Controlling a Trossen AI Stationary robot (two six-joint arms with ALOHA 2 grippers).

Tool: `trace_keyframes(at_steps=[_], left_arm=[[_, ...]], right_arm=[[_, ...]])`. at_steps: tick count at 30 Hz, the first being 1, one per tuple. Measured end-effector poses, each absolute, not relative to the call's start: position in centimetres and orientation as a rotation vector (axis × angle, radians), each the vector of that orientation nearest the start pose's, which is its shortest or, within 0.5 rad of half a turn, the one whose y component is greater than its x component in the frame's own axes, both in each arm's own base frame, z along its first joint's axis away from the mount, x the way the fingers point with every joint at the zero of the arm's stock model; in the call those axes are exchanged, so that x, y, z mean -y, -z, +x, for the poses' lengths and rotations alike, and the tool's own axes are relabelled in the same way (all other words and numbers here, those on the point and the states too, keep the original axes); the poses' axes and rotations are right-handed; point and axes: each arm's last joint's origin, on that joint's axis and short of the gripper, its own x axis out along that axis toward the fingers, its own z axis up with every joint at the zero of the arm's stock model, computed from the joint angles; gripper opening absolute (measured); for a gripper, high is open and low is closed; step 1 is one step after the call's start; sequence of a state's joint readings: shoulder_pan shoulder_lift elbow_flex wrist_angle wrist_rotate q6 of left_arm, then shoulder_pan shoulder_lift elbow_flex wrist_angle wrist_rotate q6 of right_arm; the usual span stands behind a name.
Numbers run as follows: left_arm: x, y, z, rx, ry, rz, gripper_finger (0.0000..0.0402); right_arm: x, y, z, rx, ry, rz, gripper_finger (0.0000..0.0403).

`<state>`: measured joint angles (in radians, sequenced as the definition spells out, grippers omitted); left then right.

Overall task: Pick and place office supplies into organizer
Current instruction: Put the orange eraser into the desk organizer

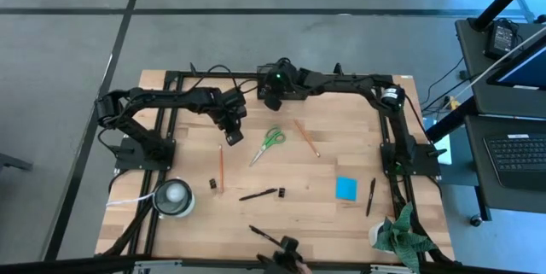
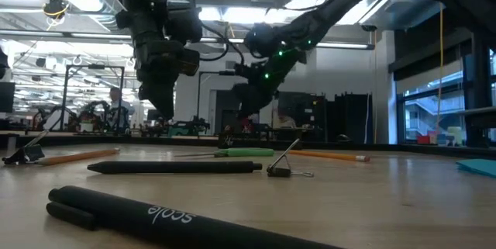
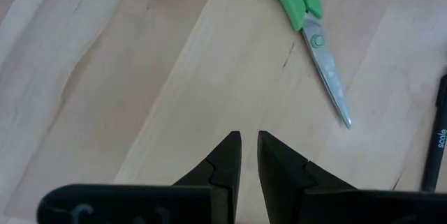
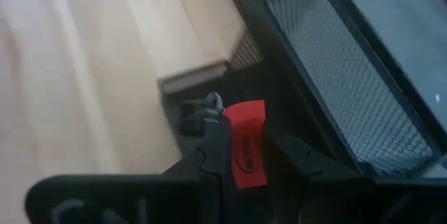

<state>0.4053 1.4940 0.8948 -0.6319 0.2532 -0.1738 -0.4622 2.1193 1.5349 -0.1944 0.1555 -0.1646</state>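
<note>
Right end effector (image 4: 241, 158) grips the small red piece (image 4: 246, 151) over the black mesh organizer (image 4: 328, 70) at the desk's far edge. Left end effector (image 3: 249, 155) hangs empty, fingers nearly closed, near the green scissors (image 3: 307, 28).

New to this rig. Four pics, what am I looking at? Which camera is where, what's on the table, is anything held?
Two dark robot arms work at a wooden table. One camera looks straight down, one sits at table height, and one rides on each wrist.

On the table: green-handled scissors, two pencils, black pens, a blue note pad, small black clips and a white roll.

The left gripper hangs over bare wood near the scissors, fingers nearly together, holding nothing. The right gripper is at the table's far edge, closed on a small red piece, beside the mesh organizer.
</note>
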Motion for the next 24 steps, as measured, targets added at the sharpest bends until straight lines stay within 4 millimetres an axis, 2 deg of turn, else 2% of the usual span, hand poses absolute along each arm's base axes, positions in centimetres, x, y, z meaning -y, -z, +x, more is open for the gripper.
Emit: trace_keyframes(at_steps=[7, 24], left_arm=[[-9.8, -18.8, 25.0, -1.160, -0.229, -0.547, 0.0043], [-9.8, -18.8, 25.0, -1.156, -0.232, -0.544, 0.0043]], right_arm=[[22.1, -16.6, 40.8, -0.856, 0.505, 0.024, 0.0071], [22.4, -17.0, 40.9, -0.803, 0.463, 0.020, 0.0071]])
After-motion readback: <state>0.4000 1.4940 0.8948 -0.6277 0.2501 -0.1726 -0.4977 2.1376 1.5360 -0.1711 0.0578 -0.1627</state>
